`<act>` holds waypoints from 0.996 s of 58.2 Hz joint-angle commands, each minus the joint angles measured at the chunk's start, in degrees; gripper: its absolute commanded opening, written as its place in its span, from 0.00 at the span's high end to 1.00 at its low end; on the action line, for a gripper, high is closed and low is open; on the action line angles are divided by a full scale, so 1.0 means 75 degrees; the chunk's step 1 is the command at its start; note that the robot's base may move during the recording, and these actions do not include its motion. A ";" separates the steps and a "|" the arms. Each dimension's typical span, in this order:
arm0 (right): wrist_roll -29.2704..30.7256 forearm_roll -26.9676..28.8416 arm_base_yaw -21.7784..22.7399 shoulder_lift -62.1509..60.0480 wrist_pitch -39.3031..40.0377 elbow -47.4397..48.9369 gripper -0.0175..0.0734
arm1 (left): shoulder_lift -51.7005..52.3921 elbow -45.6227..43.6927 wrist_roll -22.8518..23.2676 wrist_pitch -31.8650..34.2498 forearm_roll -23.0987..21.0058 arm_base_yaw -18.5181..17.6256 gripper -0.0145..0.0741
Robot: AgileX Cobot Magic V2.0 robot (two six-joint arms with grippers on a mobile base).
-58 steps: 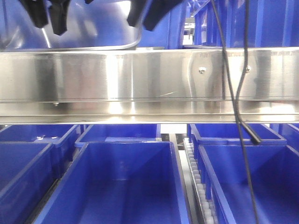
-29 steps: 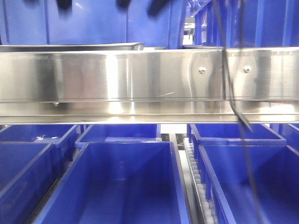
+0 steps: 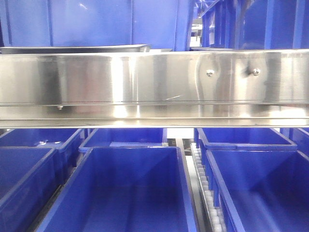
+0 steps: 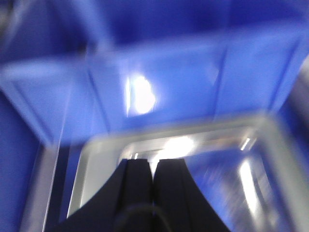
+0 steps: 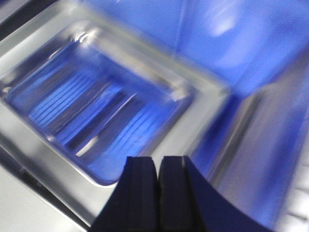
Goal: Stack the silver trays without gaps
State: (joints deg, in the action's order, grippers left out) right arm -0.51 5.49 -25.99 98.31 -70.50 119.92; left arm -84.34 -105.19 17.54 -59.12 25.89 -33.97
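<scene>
In the front view a silver tray (image 3: 72,48) shows only as a slim edge lying flat above the steel rack rail (image 3: 154,82), at the upper left. Neither gripper shows in that view. In the left wrist view my left gripper (image 4: 153,162) is shut and empty, raised above a silver tray whose rim (image 4: 96,150) runs round its tips. In the right wrist view my right gripper (image 5: 158,159) is shut and empty, above the near corner of a silver tray (image 5: 96,106) with a wide flat rim. Both wrist views are blurred.
Deep blue plastic bins (image 3: 130,193) fill the level below the rail. A roller track (image 3: 203,188) runs between them. More blue bins (image 3: 106,21) stand behind the tray, and one (image 4: 159,72) rises just beyond it in the left wrist view.
Both grippers' dark fingers and the black cable have risen out of the top of the front view. The tray, first seen raised and tilted, now lies as a flat slim edge.
</scene>
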 commanded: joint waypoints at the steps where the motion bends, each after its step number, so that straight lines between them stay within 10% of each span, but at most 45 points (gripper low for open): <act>1: 0.0068 -0.0169 -0.0001 -0.0513 0.0173 0.0080 0.89 | 0.0660 0.0282 0.0102 0.0650 -0.0181 0.0006 0.85; 19: 0.0251 -0.0169 -0.0001 -0.2492 0.1094 -0.1062 0.89 | 0.3231 0.2773 0.0303 0.2566 -0.0375 0.0006 0.85; 43: 0.0365 0.0171 -0.0001 -0.7927 0.5662 -0.7979 0.89 | 0.5695 0.5099 0.0320 0.2820 -0.0482 0.0006 0.85; 58: 0.0365 0.0369 -0.0001 -1.1045 0.6461 -1.0765 0.89 | 0.6711 0.6211 0.0320 0.2876 -0.0494 0.0006 0.85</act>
State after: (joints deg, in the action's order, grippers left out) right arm 1.81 8.15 -25.99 19.50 -24.50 42.18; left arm -35.65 -59.57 19.48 -38.96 22.50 -33.97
